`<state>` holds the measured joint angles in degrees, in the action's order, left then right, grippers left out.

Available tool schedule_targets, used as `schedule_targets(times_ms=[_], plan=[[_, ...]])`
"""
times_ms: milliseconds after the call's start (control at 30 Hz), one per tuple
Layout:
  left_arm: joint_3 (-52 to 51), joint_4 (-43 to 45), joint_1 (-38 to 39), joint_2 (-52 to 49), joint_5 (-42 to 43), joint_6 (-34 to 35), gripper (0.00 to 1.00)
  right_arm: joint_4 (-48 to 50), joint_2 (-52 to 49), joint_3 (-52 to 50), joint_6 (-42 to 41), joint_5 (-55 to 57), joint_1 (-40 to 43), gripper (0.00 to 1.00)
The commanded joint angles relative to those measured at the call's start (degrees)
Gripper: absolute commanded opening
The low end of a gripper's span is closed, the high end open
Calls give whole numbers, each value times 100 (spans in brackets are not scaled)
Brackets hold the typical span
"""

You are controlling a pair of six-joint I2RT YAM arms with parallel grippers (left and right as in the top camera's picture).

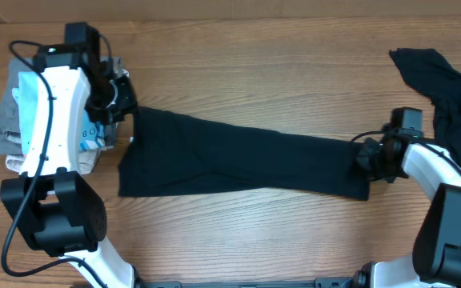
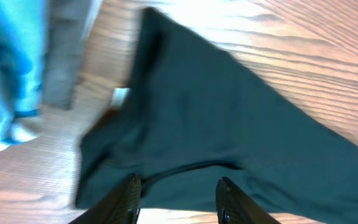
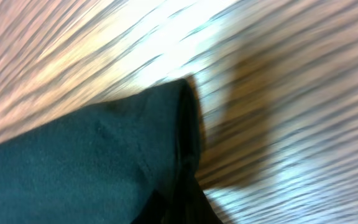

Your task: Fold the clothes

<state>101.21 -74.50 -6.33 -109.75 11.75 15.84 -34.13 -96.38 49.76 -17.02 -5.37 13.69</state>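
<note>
A black garment (image 1: 238,156) lies stretched in a long band across the table, folded lengthwise. My left gripper (image 1: 125,112) is at its far left corner. In the left wrist view its fingers (image 2: 179,184) are spread open well above the black fabric (image 2: 229,124), holding nothing. My right gripper (image 1: 366,158) is at the garment's right end. In the right wrist view its jaws (image 3: 180,208) are shut on the edge of the black fabric (image 3: 92,162), which is lifted a little off the wood. A second black garment (image 1: 448,88) lies crumpled at the back right.
A stack of folded garments (image 1: 10,120) sits at the left edge under my left arm, with a light-blue shirt (image 2: 11,62) on top and grey and beige pieces below. Bare wooden table (image 1: 254,72) lies behind and in front of the band.
</note>
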Motion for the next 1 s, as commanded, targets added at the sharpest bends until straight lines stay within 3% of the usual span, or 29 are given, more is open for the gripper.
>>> schedule_targets(times_ms=[0,233,433,800,967], plan=[[146,-249,-229,4,-164,-146,42,-144,-177,251,-190,424,658,4],[146,-330,-234,4,-160,-57,42,-240,-177,986,-184,282,1606,4],[146,-348,-227,4,-164,-57,43,-656,-168,1545,13,-140,1711,4],[144,-363,-227,4,-164,-59,50,-3292,92,3681,142,-579,649,4],[144,-326,-227,4,-164,-59,52,-3928,92,3869,138,-1154,72,4]])
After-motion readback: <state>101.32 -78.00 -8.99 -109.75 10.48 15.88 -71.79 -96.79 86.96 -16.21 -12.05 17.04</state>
